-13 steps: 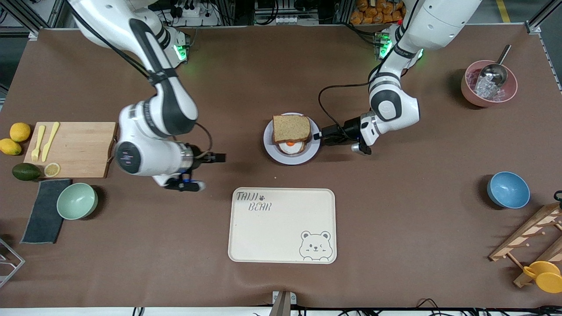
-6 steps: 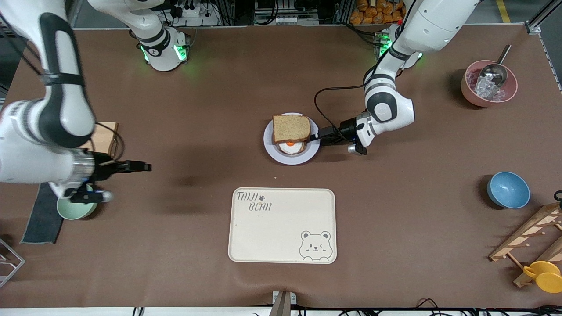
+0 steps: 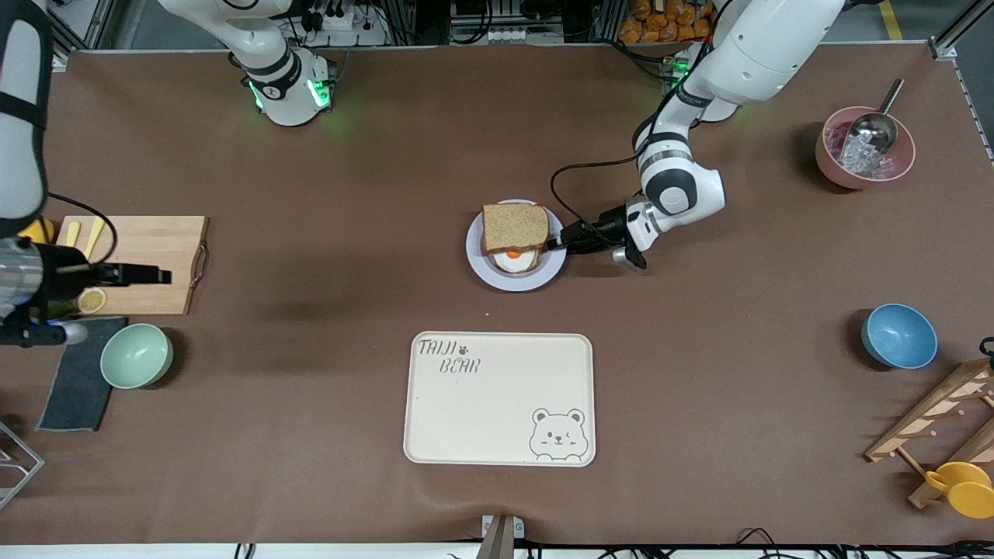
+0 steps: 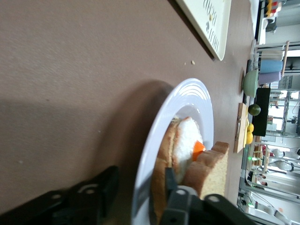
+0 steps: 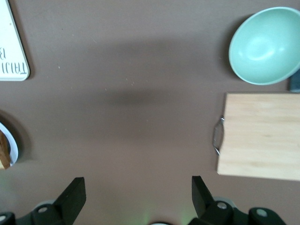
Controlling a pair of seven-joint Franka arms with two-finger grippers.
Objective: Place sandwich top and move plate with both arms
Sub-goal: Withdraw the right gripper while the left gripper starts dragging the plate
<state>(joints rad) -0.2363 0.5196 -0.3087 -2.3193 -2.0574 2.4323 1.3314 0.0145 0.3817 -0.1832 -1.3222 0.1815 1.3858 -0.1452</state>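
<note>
my right gripper (image 3: 159, 274) is up over the wooden cutting board (image 3: 144, 264) at the right arm's end of the table, jaws spread wide with nothing in them, that arm still moving; the mint bowl (image 3: 137, 355) sits a bit nearer the front camera than the board; mid-table there's the plate (image 3: 477, 260) with the egg slice (image 3: 514, 259) on it and the top slice of bread (image 3: 514, 227) already lying over that, egg poking out on the tray side; the bear tray (image 3: 498, 399) is nearer the camera than the plate, not touching it; my left gripper (image 3: 556, 242) is down at the plate's rim, one finger under the rim (image 4: 79, 199) and one over it (image 4: 180, 206), narrowed around the edge, though I can't tell if it's actually clamped
</note>
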